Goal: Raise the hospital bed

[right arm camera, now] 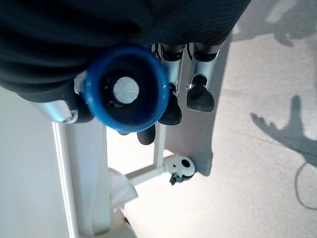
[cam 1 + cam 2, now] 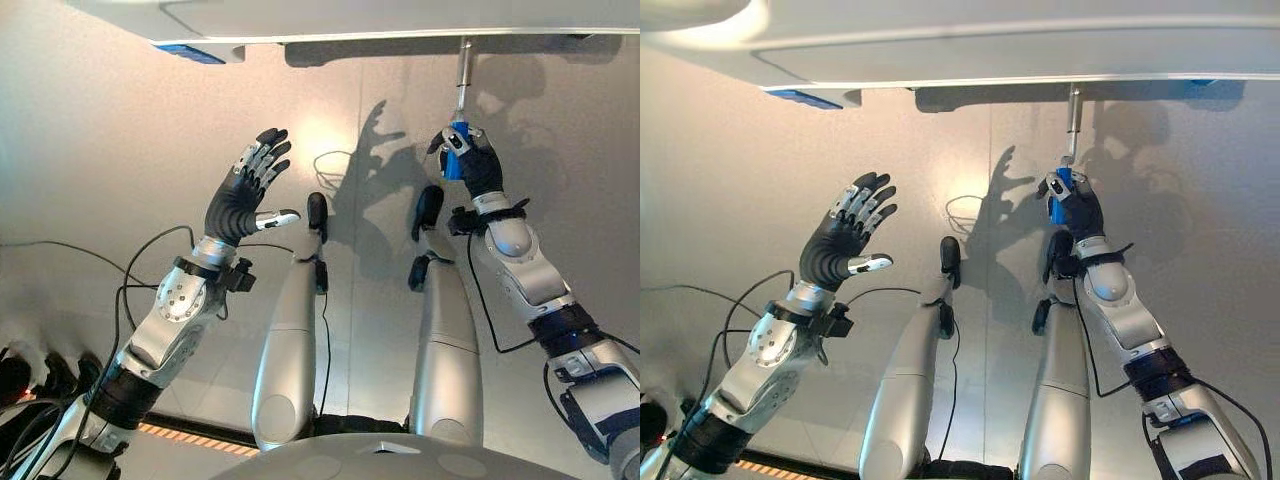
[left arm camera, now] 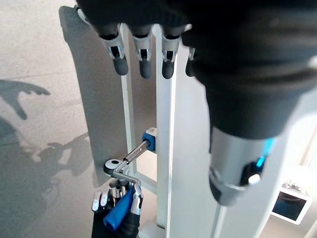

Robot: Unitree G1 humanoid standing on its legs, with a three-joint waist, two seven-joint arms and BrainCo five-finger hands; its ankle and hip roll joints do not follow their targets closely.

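Blue crank handle (image 2: pixel 455 150) clasped in right hand (image 2: pixel 478 163)

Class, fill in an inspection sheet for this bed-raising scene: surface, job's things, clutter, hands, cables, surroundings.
Surface: pale grey floor, bare beneath the arms.
Job's things: white bed frame along the top; metal crank rod hanging from it, ending in a blue crank handle.
Clutter: nothing seen.
Hands: right hand curled round the handle; left hand raised, fingers spread, holding nothing.
Cables: nothing seen apart from the robot's own.
Surroundings: dark shoes and an orange-striped strip at the lower left.
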